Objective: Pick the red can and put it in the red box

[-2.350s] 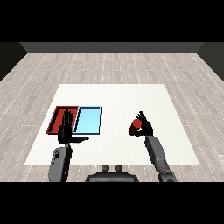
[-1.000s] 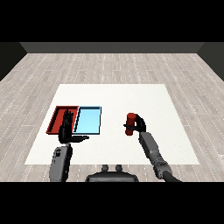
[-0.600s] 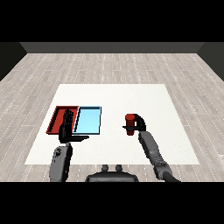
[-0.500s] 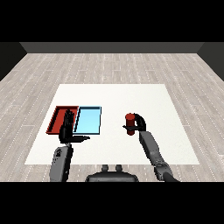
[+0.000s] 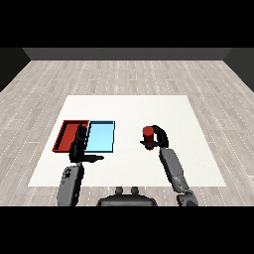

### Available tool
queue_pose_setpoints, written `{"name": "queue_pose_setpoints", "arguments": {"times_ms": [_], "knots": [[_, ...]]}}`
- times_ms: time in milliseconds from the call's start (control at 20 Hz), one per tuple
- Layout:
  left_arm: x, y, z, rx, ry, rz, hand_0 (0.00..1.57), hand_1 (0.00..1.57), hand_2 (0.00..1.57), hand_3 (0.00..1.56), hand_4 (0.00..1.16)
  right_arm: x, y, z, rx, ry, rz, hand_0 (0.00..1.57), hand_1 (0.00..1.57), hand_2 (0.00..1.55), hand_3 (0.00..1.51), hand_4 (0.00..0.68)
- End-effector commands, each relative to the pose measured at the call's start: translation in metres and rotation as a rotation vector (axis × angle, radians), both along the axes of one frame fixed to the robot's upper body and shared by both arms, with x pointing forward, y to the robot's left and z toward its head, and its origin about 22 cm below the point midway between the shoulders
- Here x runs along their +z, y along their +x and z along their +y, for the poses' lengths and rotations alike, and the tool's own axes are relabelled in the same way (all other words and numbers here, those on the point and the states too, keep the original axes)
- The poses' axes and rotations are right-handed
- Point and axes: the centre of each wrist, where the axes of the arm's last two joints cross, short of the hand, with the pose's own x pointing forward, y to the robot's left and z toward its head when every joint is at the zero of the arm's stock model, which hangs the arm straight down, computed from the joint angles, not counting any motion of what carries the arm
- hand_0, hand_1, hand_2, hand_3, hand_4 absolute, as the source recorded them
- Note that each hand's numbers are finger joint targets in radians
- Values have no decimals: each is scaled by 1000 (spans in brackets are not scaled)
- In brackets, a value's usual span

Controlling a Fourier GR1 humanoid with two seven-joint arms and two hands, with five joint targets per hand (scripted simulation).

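Observation:
The red can [image 5: 147,135] stands upright right of the table's middle, with my right hand [image 5: 158,138] curled round it from the right. The red tray [image 5: 66,134] lies at the left, touching the light blue tray [image 5: 101,136] on its right. My left hand [image 5: 79,149] hovers open with straight fingers over the near edge between the two trays, hiding part of the red tray's near right corner.
The white table [image 5: 129,111] spreads wide around the trays and the can, with bare surface between the light blue tray and the can. Grey wooden floor surrounds the table.
My right hand has closed round the red can and carried it a little left toward the trays. The left hand has shifted a little to the right.

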Motion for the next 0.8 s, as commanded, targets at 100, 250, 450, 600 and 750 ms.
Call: {"name": "queue_pose_setpoints", "arguments": {"times_ms": [100, 250, 450, 600, 750], "knots": [[15, -7, -20, -37, 13, 22, 0, 0, 0, 0, 0, 55, -14, -4, 36, -5, -120, 1460, 1460, 1437, 1384, 642], [13, -7, -20, -59, 19, 45, 0, 0, 0, 0, 0, 60, -27, -21, 33, 39, -140, 1463, 1463, 1435, 1389, 655], [3, 2, -54, -101, 15, 111, 0, 0, 0, 0, 0, 65, -26, 25, 15, 54, -147, 1448, 1448, 1433, 1388, 653], [3, 3, -59, -100, 13, 112, 0, 0, 0, 0, 0, 67, -33, 79, 24, 49, -144, 1448, 1448, 1433, 1388, 653], [-3, -13, -61, -96, 21, 124, 0, 0, 0, 0, 0, 68, -39, 101, 20, 60, -133, 1448, 1448, 1433, 1388, 653]]}}
